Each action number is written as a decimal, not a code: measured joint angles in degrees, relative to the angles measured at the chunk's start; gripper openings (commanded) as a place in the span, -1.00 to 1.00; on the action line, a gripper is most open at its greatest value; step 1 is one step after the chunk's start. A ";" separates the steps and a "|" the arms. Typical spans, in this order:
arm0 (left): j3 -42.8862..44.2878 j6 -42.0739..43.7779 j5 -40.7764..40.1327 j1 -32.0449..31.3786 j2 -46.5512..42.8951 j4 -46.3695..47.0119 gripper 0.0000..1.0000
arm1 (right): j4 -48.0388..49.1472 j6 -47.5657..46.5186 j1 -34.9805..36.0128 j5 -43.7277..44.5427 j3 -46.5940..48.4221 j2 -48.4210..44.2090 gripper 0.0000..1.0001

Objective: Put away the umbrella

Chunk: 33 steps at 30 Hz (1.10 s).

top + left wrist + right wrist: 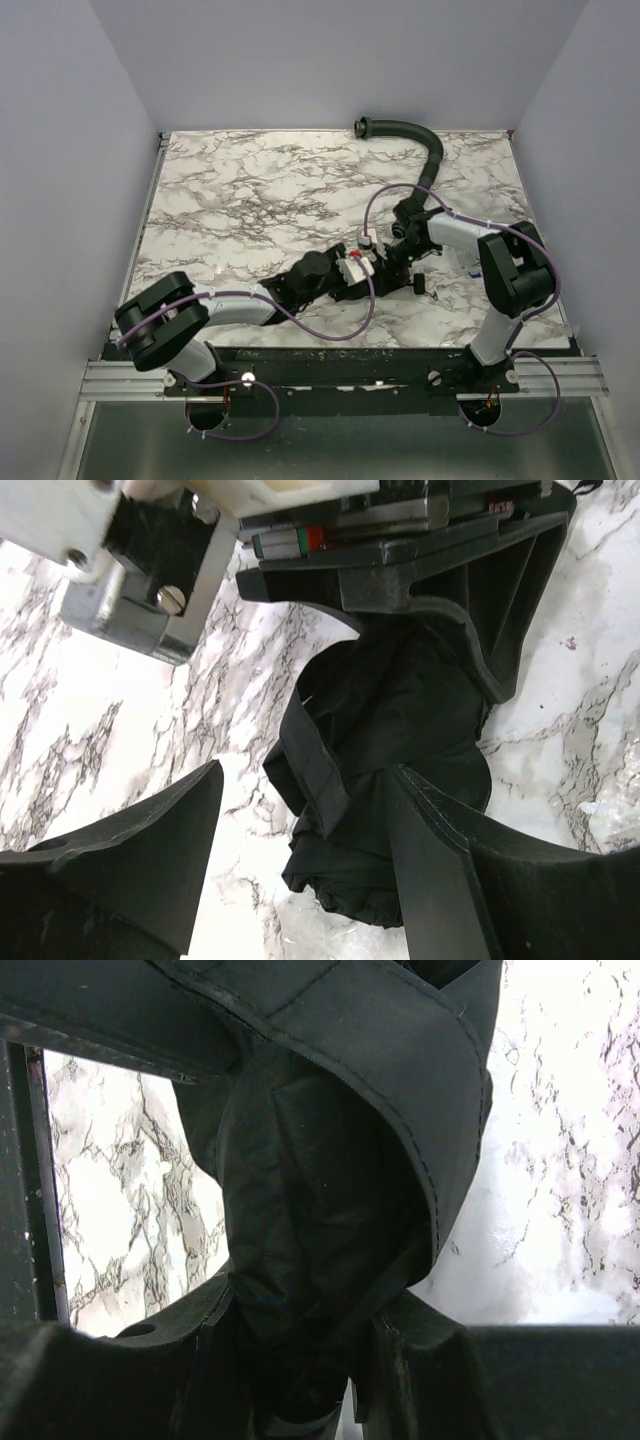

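The left tool [305, 775] lies low over the marble counter [250, 190] near its middle, fingers spread wide. The umbrella [400, 710], a crumpled black bundle, sits between them. Its fabric lies against one finger [450, 880], and bare marble shows before the other. A flat stitched strap [315, 765] wraps the bundle's side. Just beyond, the right tool [300, 1310] comes in from the opposite side, pinched narrow on the fabric. Well behind both, a ribbed black hose [425, 145] curves along the counter's far edge.
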 measured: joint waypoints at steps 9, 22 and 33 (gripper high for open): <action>-2.60 -3.04 -0.22 0.00 -3.96 0.44 0.53 | 0.02 0.00 0.00 0.00 0.00 0.00 -0.91; -8.04 -8.70 3.96 1.03 -9.05 4.48 -0.54 | 0.02 0.02 0.02 0.00 0.00 0.00 -0.91; -12.66 -16.41 17.88 7.23 -14.03 10.14 0.48 | 0.02 0.02 0.02 0.02 0.00 0.00 -0.91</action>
